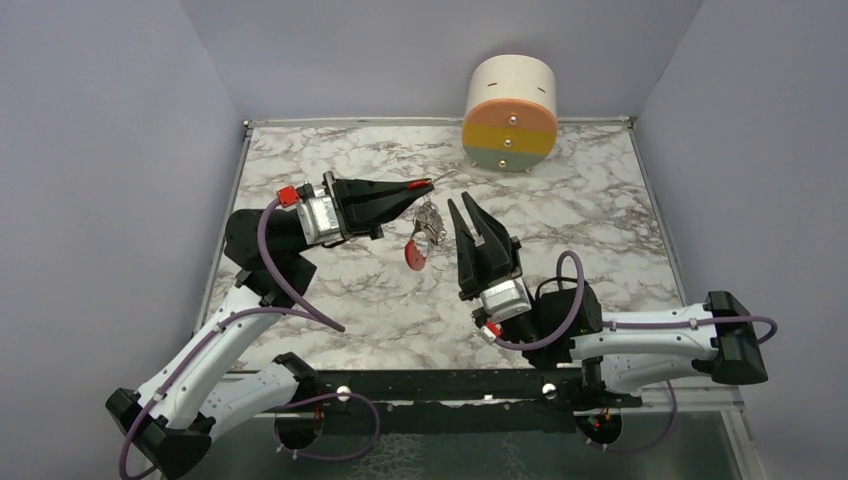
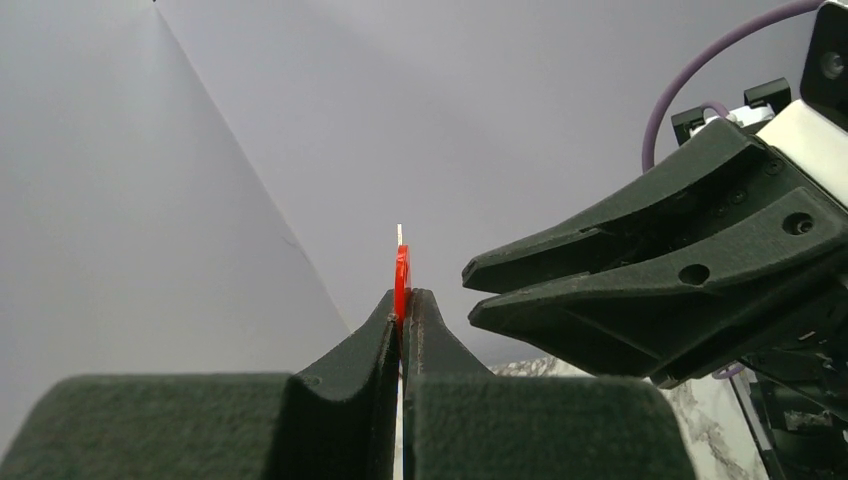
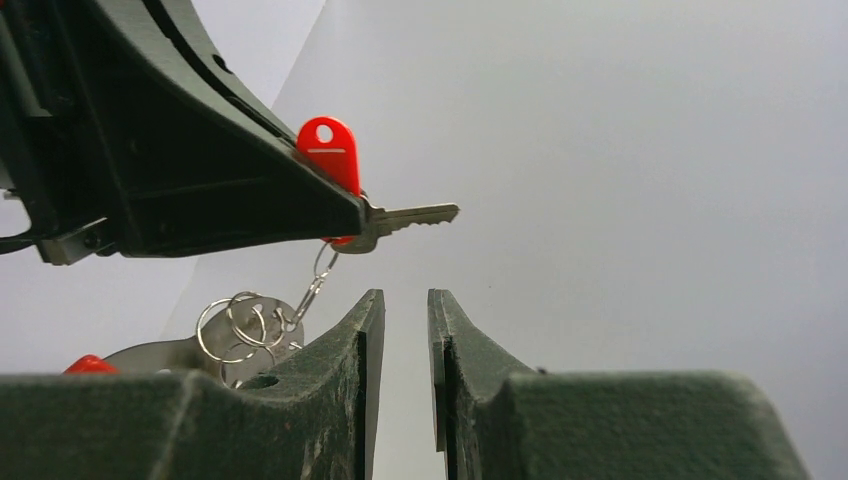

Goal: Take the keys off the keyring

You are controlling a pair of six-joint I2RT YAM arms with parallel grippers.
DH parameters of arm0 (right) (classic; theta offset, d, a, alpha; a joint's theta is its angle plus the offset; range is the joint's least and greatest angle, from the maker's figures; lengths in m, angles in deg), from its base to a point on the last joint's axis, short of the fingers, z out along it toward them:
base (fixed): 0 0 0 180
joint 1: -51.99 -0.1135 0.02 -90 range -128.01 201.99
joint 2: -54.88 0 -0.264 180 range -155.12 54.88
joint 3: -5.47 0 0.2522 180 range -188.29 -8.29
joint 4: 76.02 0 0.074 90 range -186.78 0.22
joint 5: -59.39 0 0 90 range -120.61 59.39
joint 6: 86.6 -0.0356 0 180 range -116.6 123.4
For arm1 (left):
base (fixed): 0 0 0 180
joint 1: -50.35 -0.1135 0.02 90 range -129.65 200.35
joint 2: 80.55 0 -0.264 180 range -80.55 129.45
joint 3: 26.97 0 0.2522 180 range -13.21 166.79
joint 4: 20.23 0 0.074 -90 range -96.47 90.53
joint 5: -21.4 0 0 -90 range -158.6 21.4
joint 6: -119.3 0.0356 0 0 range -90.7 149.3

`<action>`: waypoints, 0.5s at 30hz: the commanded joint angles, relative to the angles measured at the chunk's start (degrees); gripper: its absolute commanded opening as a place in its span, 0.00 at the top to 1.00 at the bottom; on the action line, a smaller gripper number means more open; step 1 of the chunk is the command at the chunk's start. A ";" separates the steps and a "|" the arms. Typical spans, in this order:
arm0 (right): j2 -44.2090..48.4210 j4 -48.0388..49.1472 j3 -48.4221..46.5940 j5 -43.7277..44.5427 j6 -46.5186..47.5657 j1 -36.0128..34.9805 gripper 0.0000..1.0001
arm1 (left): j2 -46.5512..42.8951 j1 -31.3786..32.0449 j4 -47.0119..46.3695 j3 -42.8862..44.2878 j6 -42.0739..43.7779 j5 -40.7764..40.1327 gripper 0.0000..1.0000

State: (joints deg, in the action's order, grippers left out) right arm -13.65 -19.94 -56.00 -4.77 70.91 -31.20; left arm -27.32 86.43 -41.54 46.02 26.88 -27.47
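Note:
My left gripper [image 1: 425,187] is shut on the red-headed key [image 1: 415,185] and holds it above the table. In the left wrist view the key's red head [image 2: 402,270] stands edge-on between the closed fingertips. The silver blade [image 3: 415,215] pokes out past the left fingers [image 3: 200,170]. The keyring [image 1: 430,220] hangs below the key: thin silver rings [image 3: 245,325] and a red clip [image 1: 416,254] at the bottom. A flat silver piece [image 3: 160,355] hangs among the rings. My right gripper [image 1: 462,205] stands open just right of the hanging ring, with nothing between its fingers [image 3: 406,300].
A cream cylinder [image 1: 510,110] with an orange, yellow and green striped face lies on its side at the back of the marble table [image 1: 600,200]. Grey walls close the table in on three sides.

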 commanded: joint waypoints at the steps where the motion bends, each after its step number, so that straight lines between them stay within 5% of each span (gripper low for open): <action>1: 1.40 2.93 1.04 2.19 1.91 -0.30 0.77 | -1.45 -0.04 -1.84 0.39 -0.37 2.20 1.00; 15: 2.54 -3.96 -0.45 1.57 -3.65 -0.35 0.83 | -2.38 -0.01 -1.80 0.40 -0.85 2.78 1.00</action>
State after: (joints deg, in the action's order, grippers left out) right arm -12.25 -20.48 -55.04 -4.05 70.51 -31.20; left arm -28.80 86.43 -41.54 46.02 26.25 -25.26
